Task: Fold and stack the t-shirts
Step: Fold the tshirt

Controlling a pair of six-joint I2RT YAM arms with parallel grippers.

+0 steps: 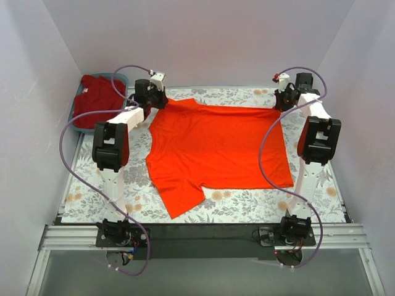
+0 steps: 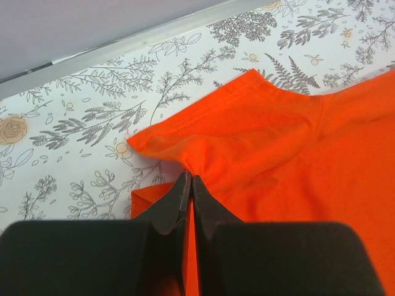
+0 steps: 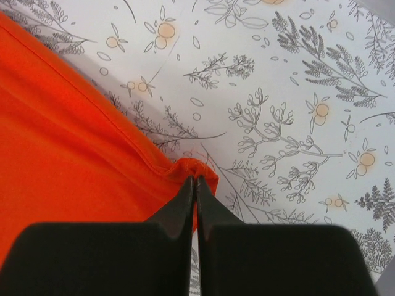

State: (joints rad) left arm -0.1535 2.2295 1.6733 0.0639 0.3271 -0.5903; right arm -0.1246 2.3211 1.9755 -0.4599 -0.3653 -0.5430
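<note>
The bright orange-red cloth t-shirt (image 1: 216, 148) is lying collar-left across the floral worktop (image 1: 259, 200), extending toward the robot from both grips, the left fingers (image 2: 176, 209) pinching its far sleeve, the right fingers (image 3: 207, 213) pinching its far hem corner.

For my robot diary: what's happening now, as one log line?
left gripper: shut on orange t-shirt sleeve | right gripper: shut on its hem corner | crimson t-shirt: in blue bin

the spread t-shirt (image 1: 216, 151) lies flat on the table (image 1: 247, 206) at the frame's centre. the bunched t-shirt (image 1: 99, 98) sits in the bin (image 1: 73, 123) at upper left; the left gripper (image 1: 162, 102) and right gripper (image 1: 281, 103) pinch the spread t-shirt's upper corners.
</note>
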